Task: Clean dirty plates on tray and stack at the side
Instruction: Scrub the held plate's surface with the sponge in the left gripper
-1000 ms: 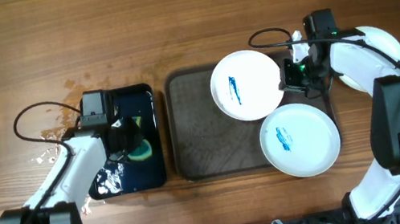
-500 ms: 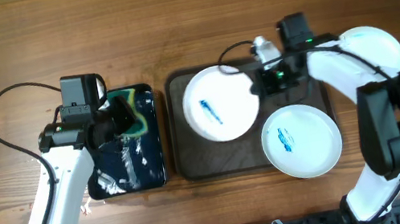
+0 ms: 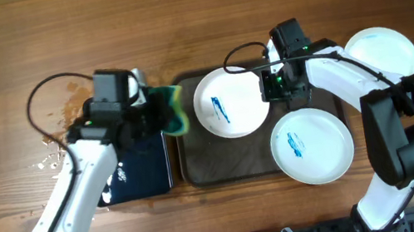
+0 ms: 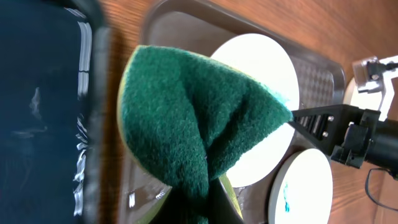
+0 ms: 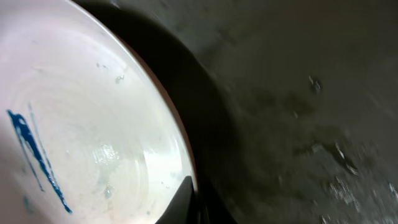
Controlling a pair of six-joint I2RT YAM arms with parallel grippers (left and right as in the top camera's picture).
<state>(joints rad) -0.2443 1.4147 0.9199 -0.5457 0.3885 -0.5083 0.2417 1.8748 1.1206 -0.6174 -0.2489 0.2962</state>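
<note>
Left gripper [image 3: 155, 117] clamped on green sponge [image 3: 174, 110] over tray [image 3: 199, 166] left rim; smeared plate [image 3: 229, 104] just rightward (right gripper [image 3: 274, 86] pinches its far edge); left arm nearer.

We log the left arm [image 3: 83, 179] reaching from the near left up and rightward, elbow bent, wrist turned to the right. We find the left gripper [image 3: 158, 116] clamped tight on a folded green sponge [image 4: 193, 124]. We log the right arm [image 3: 352, 75] arcing from the near right out to the far side, forearm running leftward. We find the right gripper [image 3: 268, 89] pointing left, jaws pinched on the rim of one plate [image 3: 226, 104].
</note>
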